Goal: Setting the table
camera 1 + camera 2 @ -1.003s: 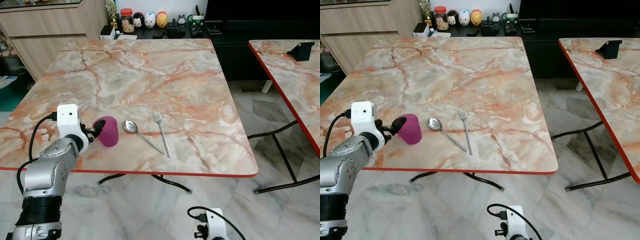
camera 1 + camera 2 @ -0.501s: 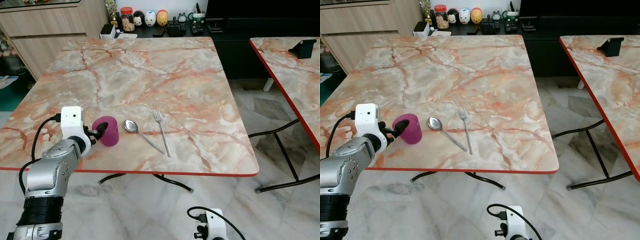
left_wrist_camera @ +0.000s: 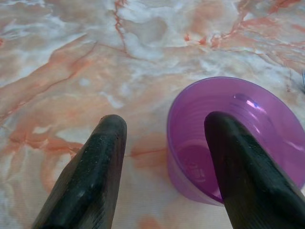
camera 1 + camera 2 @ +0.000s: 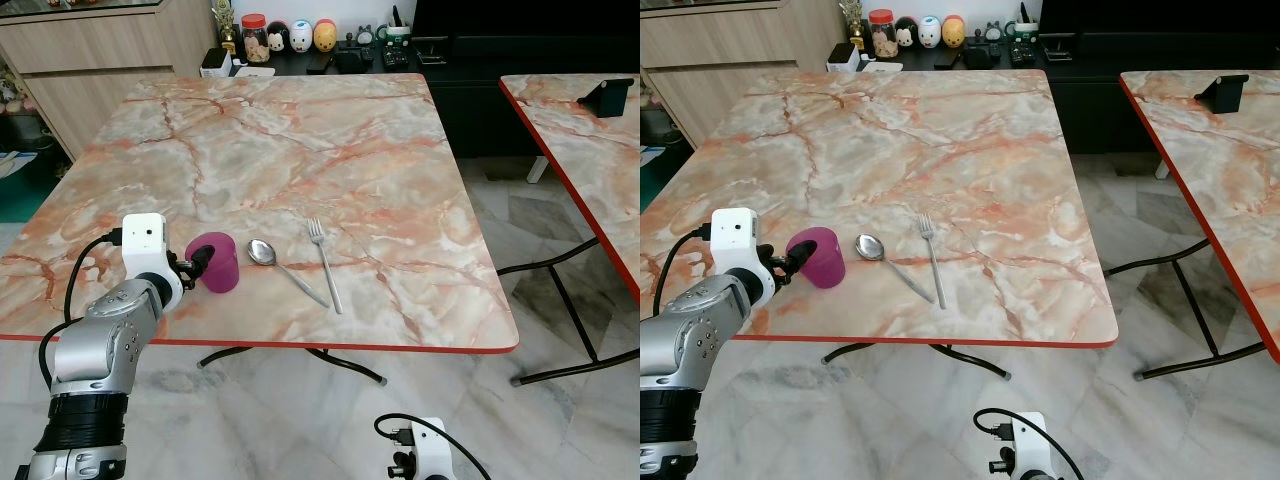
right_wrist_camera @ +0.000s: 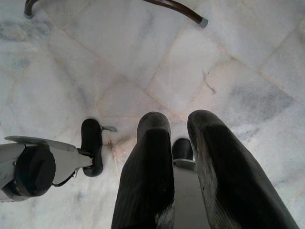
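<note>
You've got the purple cup point(image 4: 217, 262) upright near the marble table's point(image 4: 300, 150) front edge, spoon point(image 4: 283, 269) just beside it, fork point(image 4: 324, 264) beyond.

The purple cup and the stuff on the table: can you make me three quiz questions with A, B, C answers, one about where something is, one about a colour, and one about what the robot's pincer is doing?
1. Where does the spoon lie?
A. between the purple cup and the fork
B. inside the cup
C. on the floor

2. What colour is the table's edge?
A. blue
B. red
C. green

3. How does the left pincer stand at the cup?
A. shut tight with nothing in it
B. lifting the cup high above the table
C. open, one finger inside the cup and one outside

Answers:
1. A, as the eye views show cup, spoon and fork side by side on the marble top.
2. B, as a red strip runs along the near rim.
3. C, as the left wrist view shows one black finger over the cup's inside and the other beside it, with the cup standing on the table.
</note>
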You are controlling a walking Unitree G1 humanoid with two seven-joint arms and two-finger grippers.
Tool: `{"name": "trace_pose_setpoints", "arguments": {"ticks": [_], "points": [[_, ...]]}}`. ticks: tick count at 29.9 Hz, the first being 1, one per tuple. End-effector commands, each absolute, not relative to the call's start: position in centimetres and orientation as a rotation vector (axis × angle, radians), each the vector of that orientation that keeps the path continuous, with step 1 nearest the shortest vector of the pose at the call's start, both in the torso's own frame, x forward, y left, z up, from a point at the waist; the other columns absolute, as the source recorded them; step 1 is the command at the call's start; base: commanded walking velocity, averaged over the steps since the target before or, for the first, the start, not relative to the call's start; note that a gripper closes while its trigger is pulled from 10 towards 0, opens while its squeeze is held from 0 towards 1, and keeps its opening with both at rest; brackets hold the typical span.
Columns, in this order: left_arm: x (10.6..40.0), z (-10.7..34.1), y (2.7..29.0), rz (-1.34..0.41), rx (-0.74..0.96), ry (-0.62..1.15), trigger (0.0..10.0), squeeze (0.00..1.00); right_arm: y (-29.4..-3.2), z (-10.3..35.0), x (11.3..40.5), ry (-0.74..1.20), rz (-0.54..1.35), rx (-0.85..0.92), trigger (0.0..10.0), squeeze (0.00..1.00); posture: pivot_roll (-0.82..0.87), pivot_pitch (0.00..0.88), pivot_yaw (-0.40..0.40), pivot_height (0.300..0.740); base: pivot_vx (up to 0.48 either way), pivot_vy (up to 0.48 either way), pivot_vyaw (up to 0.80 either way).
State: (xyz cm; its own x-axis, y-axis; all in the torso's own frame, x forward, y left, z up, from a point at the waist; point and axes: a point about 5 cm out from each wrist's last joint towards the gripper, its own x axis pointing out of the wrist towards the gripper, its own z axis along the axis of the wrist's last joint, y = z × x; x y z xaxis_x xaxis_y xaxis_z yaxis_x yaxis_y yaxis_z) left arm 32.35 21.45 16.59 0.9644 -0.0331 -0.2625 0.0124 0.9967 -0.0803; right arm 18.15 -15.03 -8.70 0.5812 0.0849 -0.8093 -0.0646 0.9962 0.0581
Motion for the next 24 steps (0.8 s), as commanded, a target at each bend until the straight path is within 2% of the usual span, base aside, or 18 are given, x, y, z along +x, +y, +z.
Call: {"name": "trace_pose_setpoints", "arguments": {"ticks": [1,24], "points": [[32.23,16.45,21.74,-0.010,-0.081,0.288,0.0,0.00,-14.93,-8.90,17.77,0.965,0.088,0.029,10.0,0.00,0.06,0.071,0.051,0.740,0.000,0.000,0.00],[31.85,16.57,22.16,0.009,-0.089,0.290,0.0,0.00,-14.94,-8.89,17.80,0.966,0.087,0.032,10.0,0.00,0.06,0.079,0.048,0.740,0.000,0.000,0.00]]}}
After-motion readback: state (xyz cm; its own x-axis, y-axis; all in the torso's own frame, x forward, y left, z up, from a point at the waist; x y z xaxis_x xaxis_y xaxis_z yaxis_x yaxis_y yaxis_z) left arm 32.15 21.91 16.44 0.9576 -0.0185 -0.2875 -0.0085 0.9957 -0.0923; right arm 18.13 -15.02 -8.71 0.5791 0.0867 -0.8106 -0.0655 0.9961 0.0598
